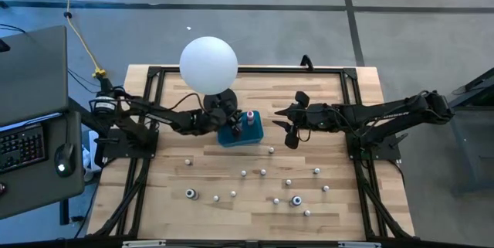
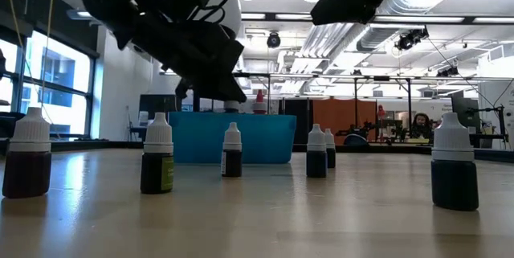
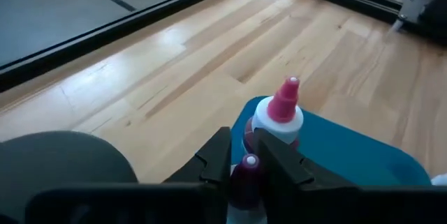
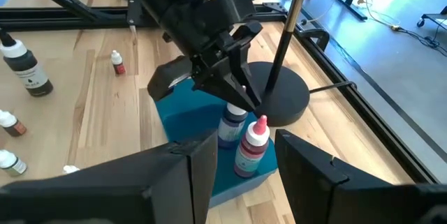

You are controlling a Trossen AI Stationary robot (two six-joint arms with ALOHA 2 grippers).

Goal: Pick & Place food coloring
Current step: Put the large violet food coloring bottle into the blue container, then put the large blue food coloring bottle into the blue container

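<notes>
A teal box [image 1: 241, 134] stands at the table's middle, beside the black base of the white ball lamp [image 1: 208, 64]. A food coloring bottle with a pink-red cap [image 3: 282, 109] stands upright in the box; it also shows in the right wrist view [image 4: 251, 144]. My left gripper [image 1: 230, 123] is over the box, shut on a small bottle with a purple cap [image 3: 247, 169]. My right gripper [image 1: 288, 129] is open and empty, just right of the box. Several more tiny bottles [image 1: 263, 172] stand upright on the table nearer the front edge. My left gripper pinches the small bottle by its top, at the purple cap [image 3: 248, 162], between its two fingers. The fingers [image 4: 241, 97] slant down from the table's left. The bottle [image 4: 230, 128] sits upright below them, its lower end inside the teal box; whether it rests on the box floor, I cannot tell.
The lamp's black base [image 4: 279, 91] and stem stand close behind the box. A black frame [image 1: 351, 78] runs around the table's edges. In the low view, dark bottles [image 2: 158, 155] stand in a row before the box [image 2: 265, 137]. A keyboard and mouse lie off the table's left.
</notes>
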